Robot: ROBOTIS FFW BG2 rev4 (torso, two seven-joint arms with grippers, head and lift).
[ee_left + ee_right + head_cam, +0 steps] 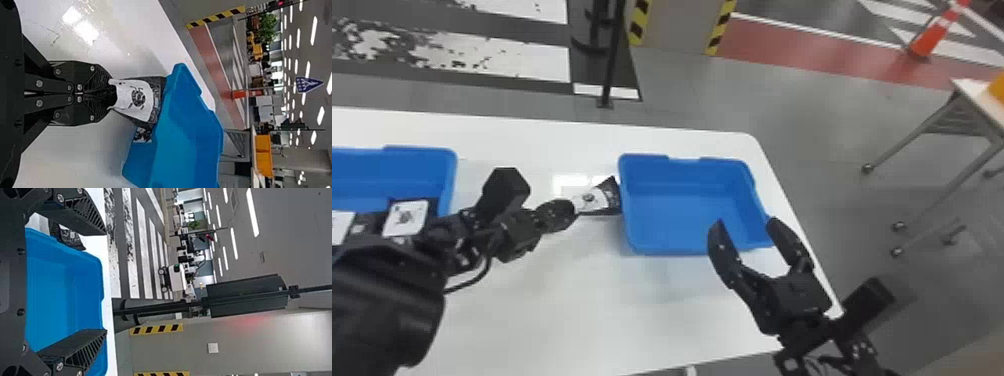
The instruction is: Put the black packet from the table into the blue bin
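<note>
Black packet (598, 198): outside, close beside the blue bin (677, 215) — transfer step current, by judgement.
Left hand (112, 94): pinching one end of packet.
Right hand (745, 223): spread, near the bin.
Left bin: next — carry packet back towards it.

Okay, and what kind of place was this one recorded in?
Probably a robotics lab or industrial test hall: hazard-striped edging on a panel, an orange traffic cone by floor markings, and a wheeled table standing beyond the work table.
</note>
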